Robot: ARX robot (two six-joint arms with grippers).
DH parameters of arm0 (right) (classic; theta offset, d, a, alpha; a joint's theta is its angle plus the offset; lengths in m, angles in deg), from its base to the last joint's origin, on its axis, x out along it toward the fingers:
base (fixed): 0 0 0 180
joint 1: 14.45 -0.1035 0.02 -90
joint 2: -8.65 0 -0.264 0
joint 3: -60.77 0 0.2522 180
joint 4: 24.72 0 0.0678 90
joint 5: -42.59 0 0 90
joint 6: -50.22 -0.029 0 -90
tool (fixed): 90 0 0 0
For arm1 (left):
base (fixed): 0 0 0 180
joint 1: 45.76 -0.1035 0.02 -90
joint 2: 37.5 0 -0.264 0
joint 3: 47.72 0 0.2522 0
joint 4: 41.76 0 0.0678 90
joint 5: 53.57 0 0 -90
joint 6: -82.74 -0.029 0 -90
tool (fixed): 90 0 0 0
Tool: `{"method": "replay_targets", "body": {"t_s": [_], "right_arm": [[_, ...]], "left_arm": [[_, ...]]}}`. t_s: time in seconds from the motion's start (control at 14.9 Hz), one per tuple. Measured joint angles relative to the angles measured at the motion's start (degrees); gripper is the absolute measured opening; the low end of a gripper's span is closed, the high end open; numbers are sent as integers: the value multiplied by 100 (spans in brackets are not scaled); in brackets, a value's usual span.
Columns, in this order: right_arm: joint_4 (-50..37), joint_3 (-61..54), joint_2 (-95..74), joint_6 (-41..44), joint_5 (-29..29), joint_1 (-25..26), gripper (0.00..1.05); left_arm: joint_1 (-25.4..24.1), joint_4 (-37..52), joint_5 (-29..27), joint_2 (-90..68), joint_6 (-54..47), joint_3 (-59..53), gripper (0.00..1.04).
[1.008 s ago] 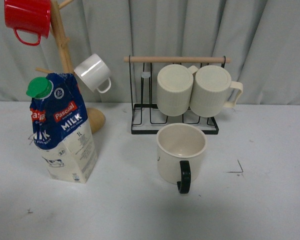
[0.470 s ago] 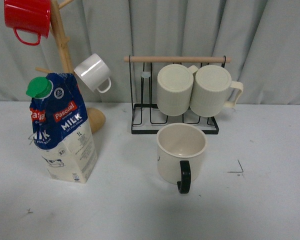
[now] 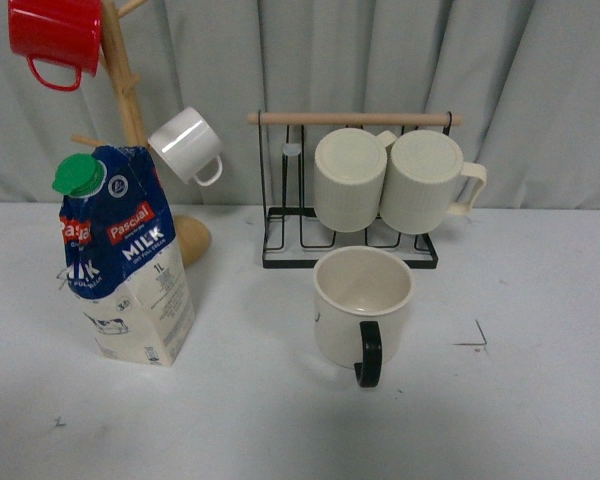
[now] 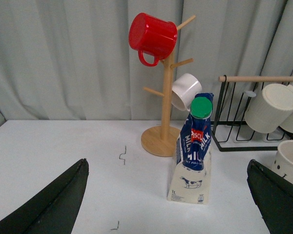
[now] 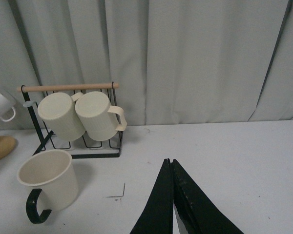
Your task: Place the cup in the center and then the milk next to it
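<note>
Nothing on the table is changing across the last second. In the front view the black-handled cream mug [image 3: 363,305] is sitting exactly where it was, just in front of the black wire rack [image 3: 280,118], with its handle turned toward the camera. The Pascual milk carton [image 3: 127,262] is standing upright well to the left of that rack, equally unmoved. Neither arm is showing in the front view.

The left gripper [image 4: 166,168] is hanging with its fingers spread wide and nothing between them, facing the carton. The right gripper [image 5: 170,165] is keeping its fingers pressed together, empty, nearer the robot than the rack.

Judging by this, the mug is already looking placed, and the carton is waiting well apart from it. The milk step is not yet starting, and the opened left gripper is probably the one readying for it.
</note>
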Motion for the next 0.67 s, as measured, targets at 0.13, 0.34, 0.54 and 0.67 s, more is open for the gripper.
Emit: {"method": "replay_targets", "body": {"t_s": [0.13,0.34,0.54,0.67], "right_arm": [[940,2,608,0,9,0,2],[1099,2,1005,2,2,0,2],[1075,2,1012,4,2,0,26],[1078,2,1012,4,0,0,48]], "left_arm": [[0,0,-2,0,0,0,98],[0,4,-2,0,0,0,98],[0,2,-2,0,0,0,98],[0,2,0,0,0,0,98]]}}
